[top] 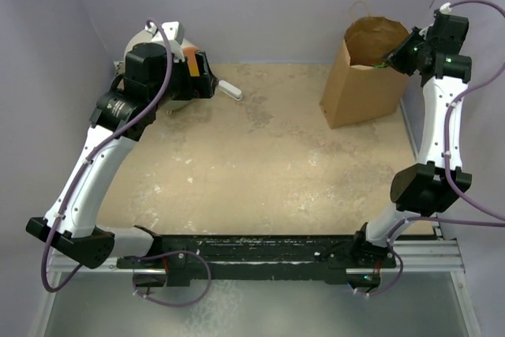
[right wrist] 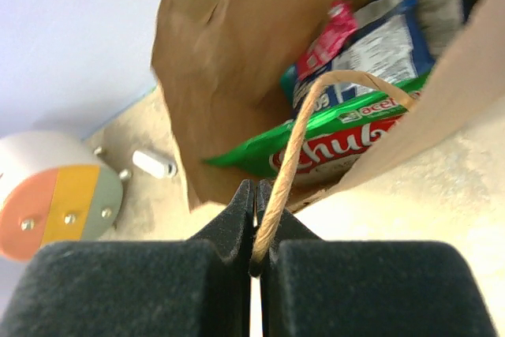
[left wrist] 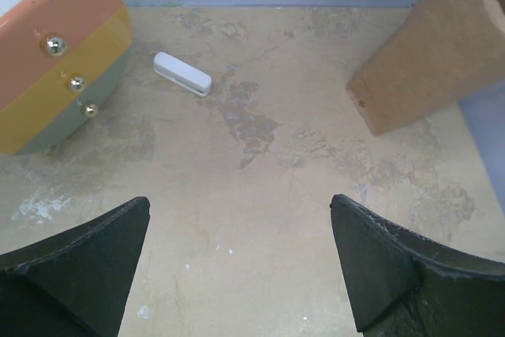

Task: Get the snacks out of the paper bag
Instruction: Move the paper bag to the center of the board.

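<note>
My right gripper (right wrist: 256, 219) clamped on handle (right wrist: 293, 155) of bag (right wrist: 213, 53). Snacks (right wrist: 371, 45) inside bag, just ahead of fingers. My left gripper (left wrist: 239, 211) wide apart, holding nothing; bag ahead-right.

Bright, even light casts only faint shadows; the near jaws blur in both wrist views.

We take this for a robot test cell in a lab: plain lavender walls (top: 260, 5) box in a worn tan bench (top: 260, 163), with a left arm (top: 87, 179) and right arm (top: 438, 116), both cabled, bolted to a black rail (top: 260, 246).
</note>
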You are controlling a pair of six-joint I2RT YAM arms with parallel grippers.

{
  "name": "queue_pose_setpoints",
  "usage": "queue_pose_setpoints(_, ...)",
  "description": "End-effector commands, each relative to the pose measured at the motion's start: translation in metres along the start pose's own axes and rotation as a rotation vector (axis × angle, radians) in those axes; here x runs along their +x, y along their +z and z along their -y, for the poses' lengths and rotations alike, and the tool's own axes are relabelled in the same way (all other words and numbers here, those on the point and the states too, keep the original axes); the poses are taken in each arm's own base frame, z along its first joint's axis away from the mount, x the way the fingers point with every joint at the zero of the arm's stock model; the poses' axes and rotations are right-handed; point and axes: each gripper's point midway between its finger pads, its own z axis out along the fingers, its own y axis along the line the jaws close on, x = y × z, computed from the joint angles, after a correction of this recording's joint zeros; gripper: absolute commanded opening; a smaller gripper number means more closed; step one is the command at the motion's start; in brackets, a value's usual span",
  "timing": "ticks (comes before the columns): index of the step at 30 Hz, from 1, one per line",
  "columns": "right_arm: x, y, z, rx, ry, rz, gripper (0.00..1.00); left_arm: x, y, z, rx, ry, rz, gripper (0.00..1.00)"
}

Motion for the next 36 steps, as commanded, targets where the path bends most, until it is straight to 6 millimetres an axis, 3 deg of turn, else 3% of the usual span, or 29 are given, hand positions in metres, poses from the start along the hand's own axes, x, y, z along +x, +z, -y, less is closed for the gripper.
queue_pose_setpoints(1, 0.02, -0.039, -0.059, -0.197, -0.086, -0.029, 0.0, -0.021, -0.018, 0.015, 0.071, -0.088, 0.074, 0.99)
queue_pose_setpoints(13, 0.141, -0.08, -0.156, -0.458, -0.206, -0.259, 0.0, 0.0, -0.043, 0.028, 0.141, -0.254, -0.006, 0.99)
queue_pose_setpoints(17, 0.177, -0.102, -0.183, -0.544, -0.235, -0.329, 0.0, -0.007, -0.056, 0.045, 0.219, -0.325, -0.013, 0.99)
queue_pose_setpoints(22, 0.22, -0.13, -0.203, -0.633, -0.269, -0.417, 0.0, -0.015, -0.062, 0.06, 0.265, -0.419, -0.056, 0.99)
queue_pose_setpoints(30, 0.299, -0.185, -0.237, -0.78, -0.398, -0.587, 0.0, -0.06, -0.085, 0.06, 0.212, -0.565, 0.035, 0.99)
queue_pose_setpoints(36, 0.327, -0.212, -0.261, -0.851, -0.434, -0.619, 0.0, -0.1, -0.112, 0.062, 0.231, -0.693, 0.154, 0.99)
